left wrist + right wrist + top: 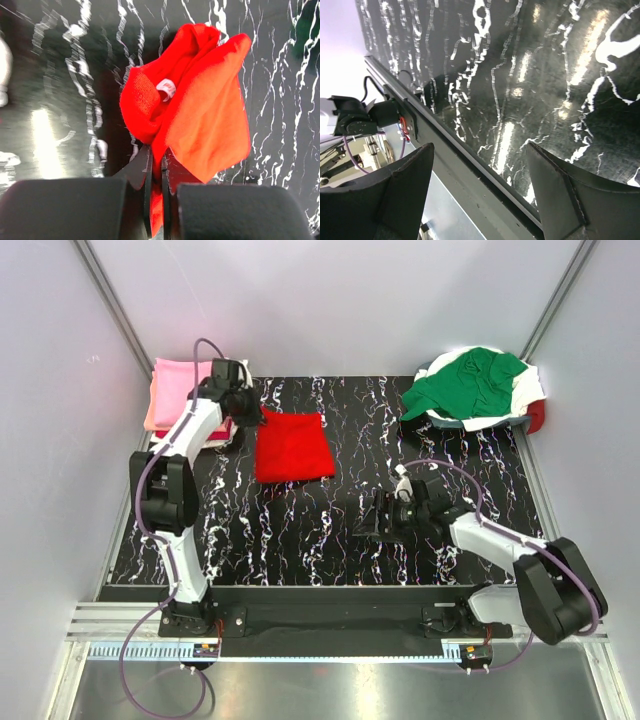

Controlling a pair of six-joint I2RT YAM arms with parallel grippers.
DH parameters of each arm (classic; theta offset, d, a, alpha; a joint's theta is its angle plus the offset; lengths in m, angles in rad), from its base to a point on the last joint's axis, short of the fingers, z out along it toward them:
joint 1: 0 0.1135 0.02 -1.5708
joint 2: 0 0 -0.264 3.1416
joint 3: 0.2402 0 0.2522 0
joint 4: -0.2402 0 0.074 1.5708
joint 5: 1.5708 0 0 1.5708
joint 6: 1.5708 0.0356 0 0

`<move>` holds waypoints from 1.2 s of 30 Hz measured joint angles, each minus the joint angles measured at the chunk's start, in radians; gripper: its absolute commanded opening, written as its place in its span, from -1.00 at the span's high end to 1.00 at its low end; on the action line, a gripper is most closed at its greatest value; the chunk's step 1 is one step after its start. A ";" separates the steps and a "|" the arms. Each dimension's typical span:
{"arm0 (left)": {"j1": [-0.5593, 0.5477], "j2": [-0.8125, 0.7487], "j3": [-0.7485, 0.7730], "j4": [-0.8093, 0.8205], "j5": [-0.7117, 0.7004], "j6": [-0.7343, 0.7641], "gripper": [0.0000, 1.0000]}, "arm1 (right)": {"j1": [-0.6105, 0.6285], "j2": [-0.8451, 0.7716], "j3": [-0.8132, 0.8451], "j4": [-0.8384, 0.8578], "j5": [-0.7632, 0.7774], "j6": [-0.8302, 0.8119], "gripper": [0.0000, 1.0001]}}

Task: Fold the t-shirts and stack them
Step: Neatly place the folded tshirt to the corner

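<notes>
Red shirt (pixel 293 445): folded, edge was clamped by left gripper (pixel 156 165), likely for transfer to nearby stack (pixel 172 382). Right gripper (pixel 479 175) stood apart, empty, over bench (pixel 330 530).

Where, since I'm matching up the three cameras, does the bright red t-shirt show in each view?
Top external: bright red t-shirt lies folded, left of centre, its left edge at the left gripper.
Left wrist: bright red t-shirt fills the centre, bunched, an edge pinched between the shut fingers.
Right wrist: not in it.
Shared landmark: the black, white-veined table top, seen in all three.
</notes>
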 measured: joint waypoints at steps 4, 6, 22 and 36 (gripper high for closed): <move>0.045 0.004 0.116 -0.083 -0.006 0.065 1.00 | 0.000 0.059 0.000 0.006 0.000 0.002 -0.63; 0.062 0.004 0.165 -0.105 -0.009 0.093 1.00 | 0.000 0.092 0.005 0.007 -0.001 0.002 -0.63; 0.105 0.005 0.418 -0.230 0.000 0.193 1.00 | 0.000 0.180 0.033 0.010 -0.006 0.003 -0.62; 0.219 0.018 0.668 -0.246 0.050 0.205 1.00 | 0.000 0.195 0.035 0.030 -0.014 0.003 -0.62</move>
